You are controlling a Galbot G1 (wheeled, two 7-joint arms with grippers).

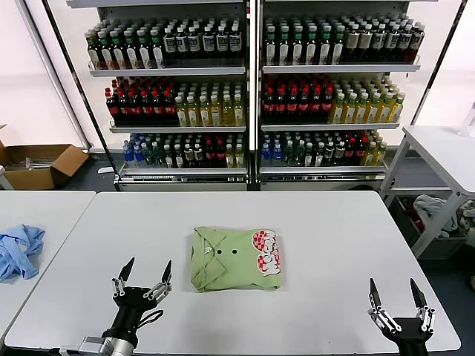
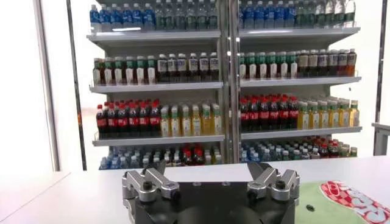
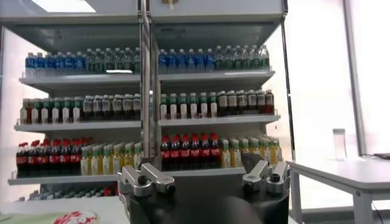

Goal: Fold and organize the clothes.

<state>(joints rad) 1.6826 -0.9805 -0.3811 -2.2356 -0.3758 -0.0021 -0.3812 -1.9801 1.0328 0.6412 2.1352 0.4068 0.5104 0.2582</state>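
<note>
A soft light green polo shirt (image 1: pixel 236 258) with collar, small dark buttons and a red-and-white print lies folded into a neat rectangle at the middle of the smooth white counter (image 1: pixel 326 222). The left claw (image 1: pixel 142 277) hovers just beside the shirt's near left corner, black pointed fingers spread wide and holding nothing. The right claw (image 1: pixel 398 297) sits near the counter's front right edge, well apart from the shirt, equally spread and empty. A crumpled light blue garment (image 1: pixel 18 250) rests on the neighbouring counter at left. Behind stand metal shelves (image 1: pixel 252 70) packed with bottles, and a cardboard box (image 1: pixel 38 165) sits on the floor.
</note>
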